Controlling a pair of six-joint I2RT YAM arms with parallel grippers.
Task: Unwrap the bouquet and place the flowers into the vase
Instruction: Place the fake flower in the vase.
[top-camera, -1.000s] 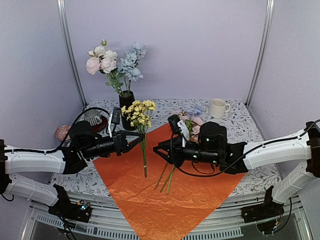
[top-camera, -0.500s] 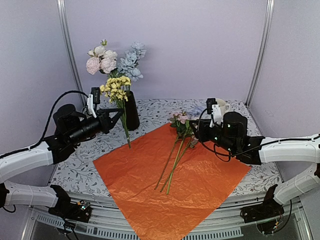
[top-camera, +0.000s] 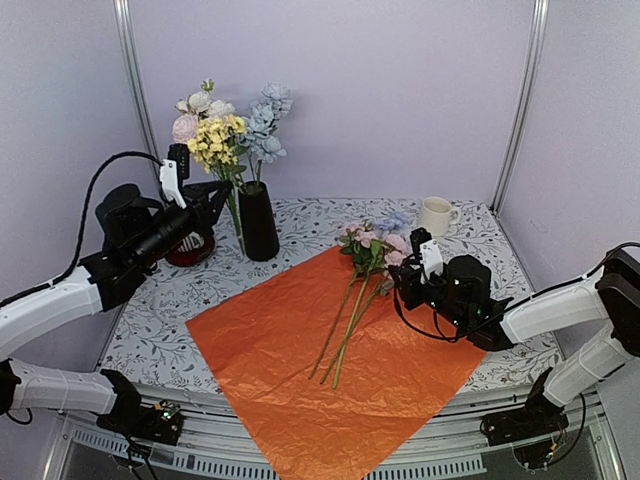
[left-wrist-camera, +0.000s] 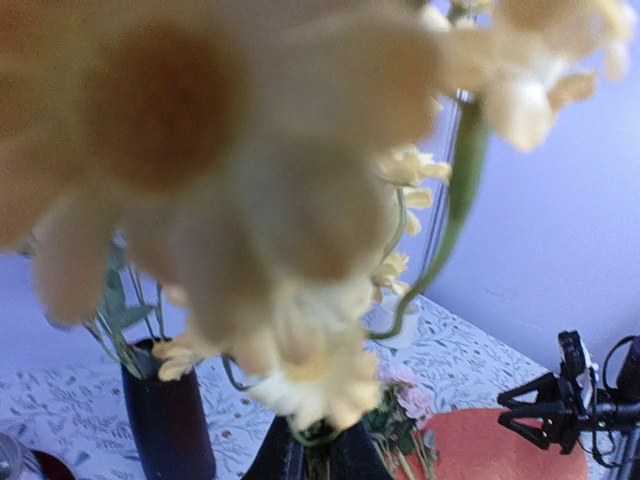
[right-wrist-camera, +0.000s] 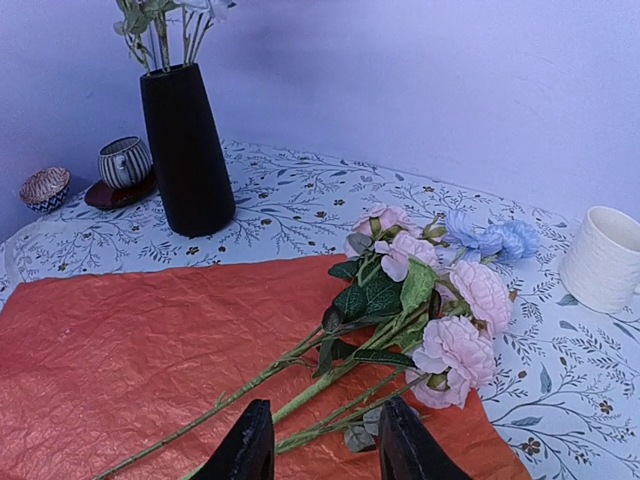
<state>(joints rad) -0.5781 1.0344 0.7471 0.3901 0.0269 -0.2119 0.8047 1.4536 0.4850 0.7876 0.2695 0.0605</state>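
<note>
**Yellow sprig lifted to the vase, right arm backed off**

Over the last second the left gripper (top-camera: 224, 193) has swung from above the sheet (top-camera: 300, 380) up and away to the far left, carrying the yellow sprig (top-camera: 213, 138). The right gripper (right-wrist-camera: 322, 445) has pulled back from the middle of the sheet to its right side.

The left claw is clamped on the sprig's stem below the heads. This leaves the lower stem hanging free, probably so that it can go in end first. The yellow heads now sit high, in front of the pink blooms and just left of the blue ones (top-camera: 240, 115) already standing in the vase (top-camera: 259, 225). The stem's lower end looks near the vase's left side and is not yet over the mouth. The left wrist view is filled with blurred petals, so the tip cannot be judged there.

The right claw stands apart with nothing in it, low beside the heads of the loose flowers (right-wrist-camera: 400, 290). Those flowers lie on the sheet with pink and blue heads at the far right edge and stems pointing near and left. The sheet is spread flat at the middle of the table, so the unwrapping looks done. The vase stands just beyond its far left corner, and the mug (top-camera: 435, 215) is well off to the far right
</note>
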